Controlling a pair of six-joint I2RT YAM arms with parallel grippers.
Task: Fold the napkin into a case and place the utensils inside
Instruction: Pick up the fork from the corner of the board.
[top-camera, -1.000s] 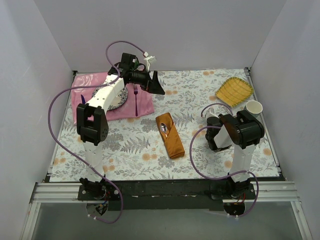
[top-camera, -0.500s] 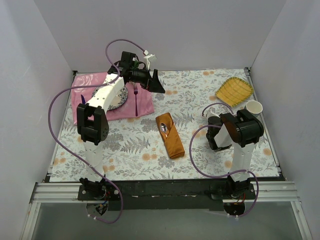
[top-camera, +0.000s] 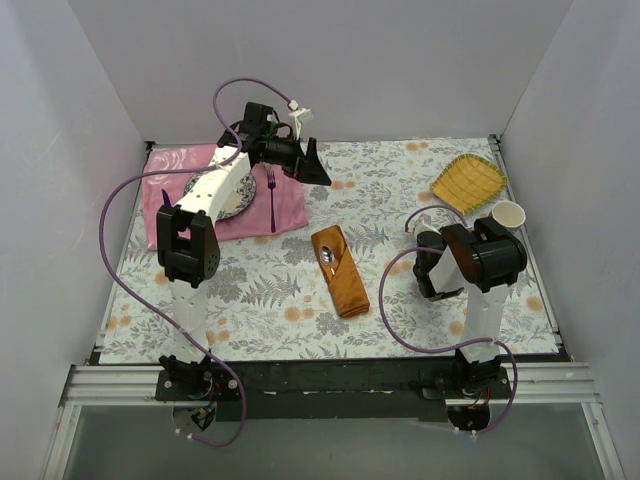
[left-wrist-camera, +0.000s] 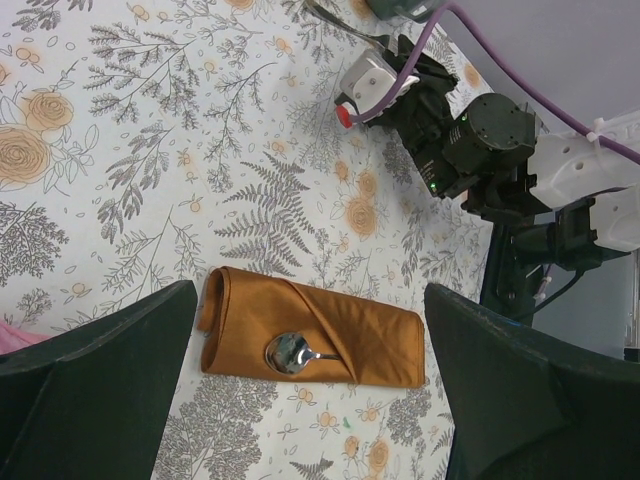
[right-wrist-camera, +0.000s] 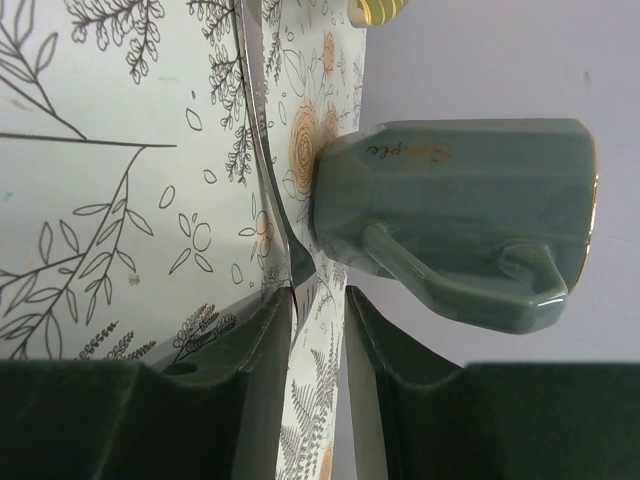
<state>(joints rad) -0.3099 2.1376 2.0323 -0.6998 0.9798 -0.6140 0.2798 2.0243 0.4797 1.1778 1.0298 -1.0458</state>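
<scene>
The rust-orange napkin (top-camera: 340, 271) lies folded as a narrow case in the middle of the table. It also shows in the left wrist view (left-wrist-camera: 312, 329). A silver spoon (top-camera: 329, 258) is tucked into it, with only the bowl (left-wrist-camera: 288, 352) showing. A purple fork (top-camera: 271, 197) lies on the pink cloth (top-camera: 290, 211) at the back left. My left gripper (top-camera: 312, 166) hangs high over the pink cloth's right edge, open wide and empty (left-wrist-camera: 310, 400). My right gripper (right-wrist-camera: 320, 295) points almost level low over the tablecloth, its jaws nearly together on nothing.
A patterned plate (top-camera: 229, 200) and a dark purple utensil (top-camera: 166, 199) lie on the pink cloth. A yellow ribbed dish (top-camera: 468, 180) and a mug (top-camera: 508, 214) stand at the back right. The mug also shows in the right wrist view (right-wrist-camera: 450, 215).
My left arm has shifted very slightly toward the back. The right arm, the case and the spoon have not moved.
</scene>
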